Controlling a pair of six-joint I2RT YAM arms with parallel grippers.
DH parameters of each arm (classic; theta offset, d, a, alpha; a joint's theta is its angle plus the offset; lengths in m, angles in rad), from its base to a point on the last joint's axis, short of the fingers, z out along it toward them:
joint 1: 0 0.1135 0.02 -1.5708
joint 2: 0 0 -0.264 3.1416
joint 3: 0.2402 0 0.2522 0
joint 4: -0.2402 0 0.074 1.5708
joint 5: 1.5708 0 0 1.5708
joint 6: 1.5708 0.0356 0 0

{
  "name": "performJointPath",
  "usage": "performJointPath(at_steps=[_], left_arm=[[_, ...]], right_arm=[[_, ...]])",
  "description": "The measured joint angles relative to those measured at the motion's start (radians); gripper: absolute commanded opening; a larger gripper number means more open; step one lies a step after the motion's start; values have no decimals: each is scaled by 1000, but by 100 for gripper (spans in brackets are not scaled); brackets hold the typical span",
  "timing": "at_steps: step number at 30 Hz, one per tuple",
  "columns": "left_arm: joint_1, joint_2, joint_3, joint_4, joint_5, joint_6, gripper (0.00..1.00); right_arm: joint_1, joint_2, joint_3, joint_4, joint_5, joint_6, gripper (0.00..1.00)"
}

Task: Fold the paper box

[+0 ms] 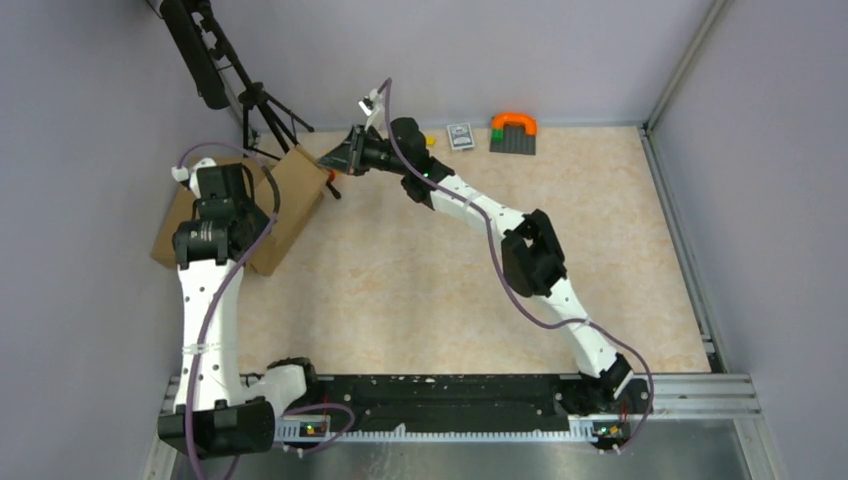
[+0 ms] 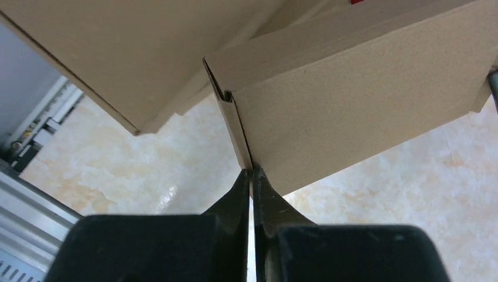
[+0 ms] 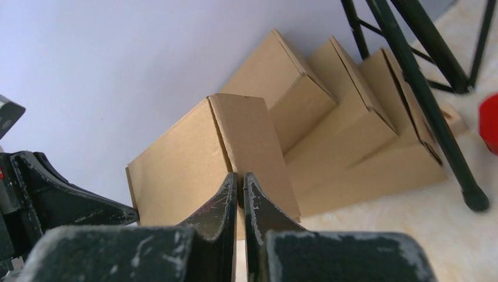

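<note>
the left gripper (image 2: 252, 171) is pinching shut on a folded corner seam of the plain brown cardboard paper box (image 2: 352, 106), probably steadying it. the box is hanging clear of the beige table (image 1: 450, 280), a brown cardboard pile (image 1: 163, 245) lying just left of it. at the box's right end the right gripper (image 3: 239, 177) is clamping an end panel, likely keeping the walls squared. no readable writing is showing on it.
</note>
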Motion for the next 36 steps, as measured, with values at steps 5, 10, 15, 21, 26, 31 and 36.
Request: performJointPath(at_steps=[5, 10, 15, 21, 26, 31, 36], left_arm=[[84, 3, 59, 0, -34, 27, 0], [248, 31, 106, 7, -27, 39, 0], [459, 64, 77, 45, 80, 26, 0], [532, 96, 43, 73, 204, 8, 0], [586, 108, 43, 109, 265, -16, 0], [646, 143, 43, 142, 300, -65, 0], [721, 145, 43, 161, 303, -124, 0]], right_arm=[[38, 112, 161, 68, 50, 37, 0], [106, 195, 241, 202, 208, 82, 95], [160, 227, 216, 315, 303, 104, 96], [145, -51, -431, 523, 322, 82, 96], [84, -235, -754, 652, 315, 77, 96], [44, -441, -972, 740, 315, 50, 96], [47, -647, -1156, 791, 317, -3, 96]])
